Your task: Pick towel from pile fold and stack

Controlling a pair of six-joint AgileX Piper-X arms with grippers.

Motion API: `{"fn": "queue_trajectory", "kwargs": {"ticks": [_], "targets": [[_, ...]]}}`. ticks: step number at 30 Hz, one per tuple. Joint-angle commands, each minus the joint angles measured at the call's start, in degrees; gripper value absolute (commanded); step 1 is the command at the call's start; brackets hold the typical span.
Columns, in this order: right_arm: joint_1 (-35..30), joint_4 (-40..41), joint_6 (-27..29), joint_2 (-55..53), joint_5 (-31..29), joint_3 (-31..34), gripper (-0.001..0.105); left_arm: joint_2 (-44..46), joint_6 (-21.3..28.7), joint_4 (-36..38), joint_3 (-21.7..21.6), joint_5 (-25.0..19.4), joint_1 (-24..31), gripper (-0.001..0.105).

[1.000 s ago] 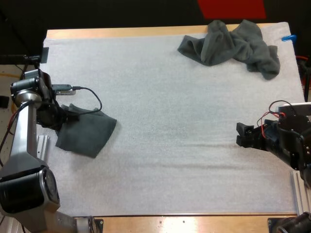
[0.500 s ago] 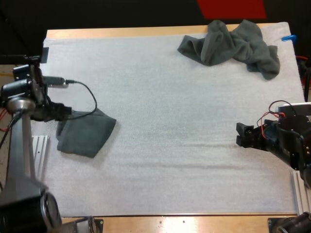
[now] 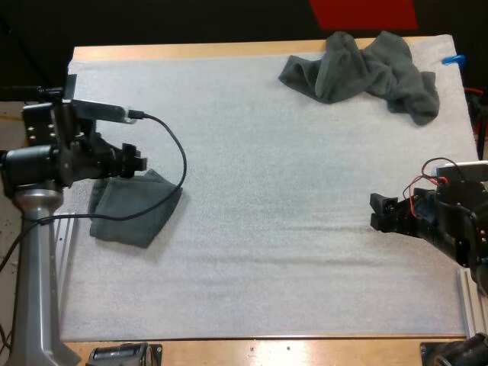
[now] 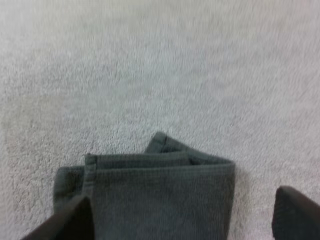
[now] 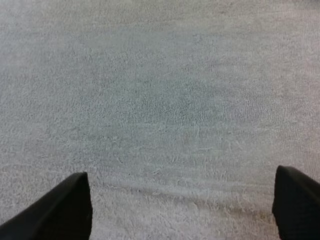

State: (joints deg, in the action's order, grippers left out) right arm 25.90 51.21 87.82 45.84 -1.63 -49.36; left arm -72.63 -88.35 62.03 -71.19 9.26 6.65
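White mat bears two towels, one folded towel, one crumpled towel, with left pincer and right pincer spread.

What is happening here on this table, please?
Two robot arms are working through a towel-folding job. The left pincer hangs open above a folded towel, which lies flat at the left side of the white mat. The right pincer is open too, over bare mat at the right side. A crumpled towel lies at the mat's far edge, not yet picked up.
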Motion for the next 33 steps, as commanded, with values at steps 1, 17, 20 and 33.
{"fn": "queue_trajectory", "kwargs": {"ticks": [1, 17, 20, 33], "targets": [[0.1, -0.4, 0.7, -0.3, 0.6, -0.7, 0.072, -0.7, -0.8, -1.1, 0.6, -1.5, -0.7, 0.070], [0.1, -0.4, 0.7, -0.3, 0.6, -0.7, 0.072, -22.0, -5.7, -6.8, 6.9, -8.7, -0.9, 0.070], [0.1, -0.4, 0.7, -0.3, 0.6, -0.7, 0.072, -26.0, -5.7, -6.0, 6.9, -8.7, -0.9, 0.070], [0.1, -0.4, 0.7, -0.3, 0.6, -0.7, 0.072, -10.6, -5.7, -4.0, 6.7, -8.6, -0.9, 0.070]]}}
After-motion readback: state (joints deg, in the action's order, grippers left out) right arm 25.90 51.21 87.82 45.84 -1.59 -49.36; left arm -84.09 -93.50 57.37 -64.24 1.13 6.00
